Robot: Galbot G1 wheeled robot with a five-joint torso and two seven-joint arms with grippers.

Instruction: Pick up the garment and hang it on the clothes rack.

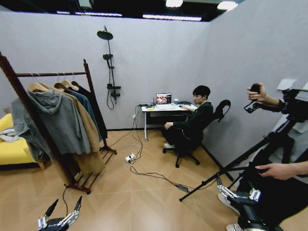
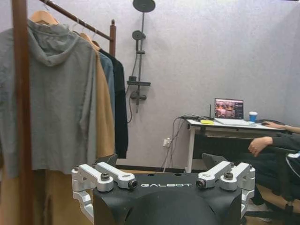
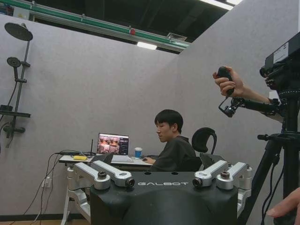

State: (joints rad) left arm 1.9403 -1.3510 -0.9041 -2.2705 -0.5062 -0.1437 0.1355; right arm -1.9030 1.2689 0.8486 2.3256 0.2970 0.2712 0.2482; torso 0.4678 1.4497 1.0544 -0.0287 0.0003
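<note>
The garment (image 1: pixel 97 109) is seen hung on the clothes rack (image 1: pixel 29 106), well apart from the left gripper (image 1: pixel 61 213) and right gripper (image 1: pixel 237 193), both spread open and empty.

**Rack loaded, both grippers low and empty**

The clothes rack (image 1: pixel 53 74) stands on the left of the wood floor (image 1: pixel 144 192), its bar carrying a grey hoodie (image 1: pixel 57 120), a tan coat (image 1: pixel 89 132), a teal shirt (image 1: pixel 87 103) and, at the far end of the bar beside the far post, the garment (image 1: pixel 97 113), long and black. The left gripper (image 1: pixel 62 208) hovers low near the rack's foot with fingers spread, holding nothing. The right gripper (image 1: pixel 239 195) sits low at the right, beside a tripod (image 1: pixel 269 144).
</note>
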